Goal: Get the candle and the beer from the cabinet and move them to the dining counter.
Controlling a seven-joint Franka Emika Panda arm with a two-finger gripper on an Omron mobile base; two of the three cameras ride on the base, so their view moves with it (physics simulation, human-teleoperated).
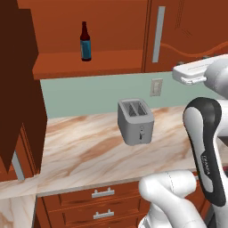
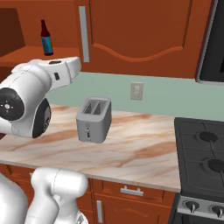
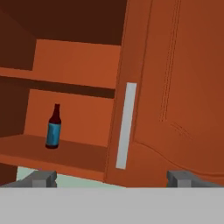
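The slim dark brown glass beer bottle (image 1: 85, 42) with a blue label stands upright on the bottom board of the reddish-brown wooden wall cabinet (image 1: 89, 62), whose left door (image 1: 20, 89) hangs open; an inner shelf (image 3: 65, 85) runs above it. The right door (image 3: 175, 87) is shut, its grey vertical bar handle (image 3: 126, 126) just beside the opening. The two-finger tool (image 3: 112, 178) has its tips spread wide, empty, level with the cabinet's lower edge and well apart from the bottle. Below, a silver two-slot toaster (image 1: 135, 120) sits on the marbled table (image 1: 89, 147), near a white wall outlet (image 1: 156, 87).
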